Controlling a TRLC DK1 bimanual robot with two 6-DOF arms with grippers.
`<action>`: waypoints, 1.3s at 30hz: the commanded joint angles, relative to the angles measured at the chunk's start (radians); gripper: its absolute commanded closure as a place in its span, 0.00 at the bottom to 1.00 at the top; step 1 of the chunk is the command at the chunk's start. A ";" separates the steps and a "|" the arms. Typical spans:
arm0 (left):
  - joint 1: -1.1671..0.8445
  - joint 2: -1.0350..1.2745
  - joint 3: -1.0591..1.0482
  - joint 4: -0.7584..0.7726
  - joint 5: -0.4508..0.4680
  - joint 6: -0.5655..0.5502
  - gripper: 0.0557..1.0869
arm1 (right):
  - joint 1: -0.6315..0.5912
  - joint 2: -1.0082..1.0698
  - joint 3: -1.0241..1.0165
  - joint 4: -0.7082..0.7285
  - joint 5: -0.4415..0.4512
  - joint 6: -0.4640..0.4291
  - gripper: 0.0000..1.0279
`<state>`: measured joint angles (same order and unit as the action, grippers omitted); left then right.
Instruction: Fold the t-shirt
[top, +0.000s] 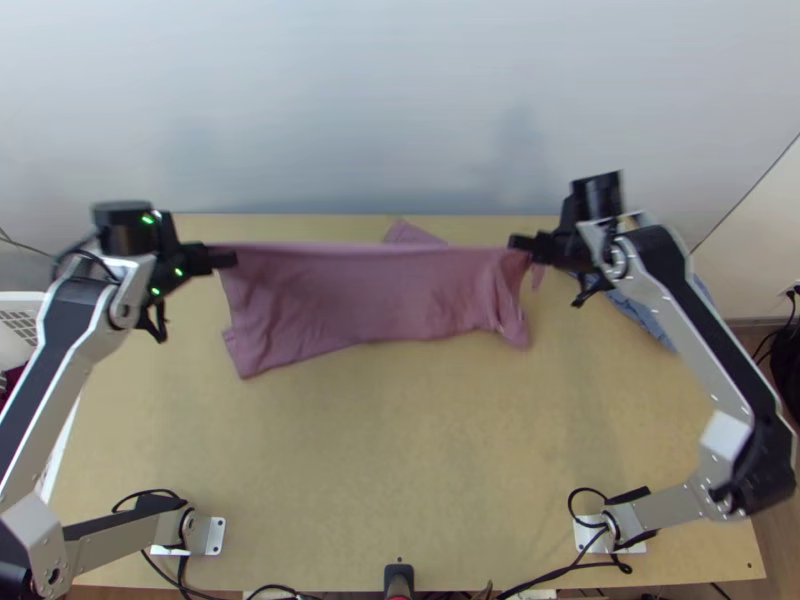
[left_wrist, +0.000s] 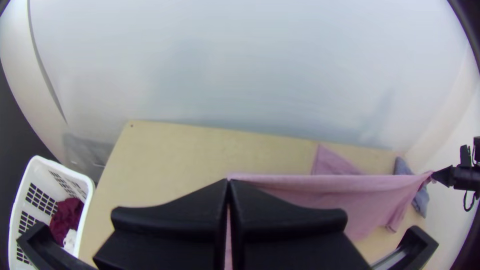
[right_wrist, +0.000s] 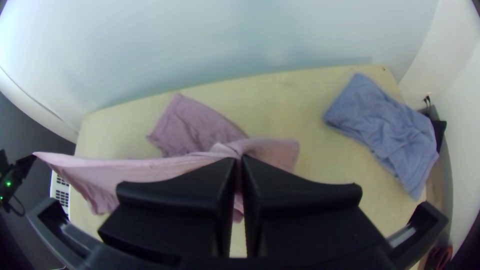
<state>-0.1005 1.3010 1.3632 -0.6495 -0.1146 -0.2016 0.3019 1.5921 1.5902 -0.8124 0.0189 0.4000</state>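
Note:
In the top view a pink t-shirt (top: 370, 300) hangs stretched between the two grippers, its upper edge taut and its lower part sagging over the table. My left gripper (top: 228, 257) is shut on one end of that edge, and my right gripper (top: 520, 243) is shut on the other. The left wrist view has the left gripper (left_wrist: 229, 183) closed at the end of the pink cloth (left_wrist: 320, 185). In the right wrist view the right gripper (right_wrist: 239, 159) pinches the bunched t-shirt (right_wrist: 135, 167), with a short flap beyond the fingers. Another part lies on the table behind.
A blue cloth (right_wrist: 382, 130) lies crumpled at the table's far right, partly under the right arm in the top view. Off the table's left side stands a white basket (left_wrist: 86, 182) with dark red and white cloth inside. A pale wall rises behind the table's far edge.

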 joint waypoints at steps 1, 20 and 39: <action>0.005 -0.026 0.221 -0.038 -0.060 -0.005 0.96 | -0.026 -0.124 0.149 -0.011 0.001 -0.001 0.97; -0.031 -0.157 0.697 -0.108 -0.134 0.145 0.96 | 0.085 -0.405 0.433 -0.065 0.220 -0.253 0.97; 0.104 -0.588 0.695 -0.687 0.133 0.288 0.96 | 0.109 -0.644 0.585 -0.625 0.184 -0.253 0.97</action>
<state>-0.1207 0.8497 2.0899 -1.1004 -0.1402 0.0616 0.4088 1.0367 2.1925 -1.2438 0.2245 0.1081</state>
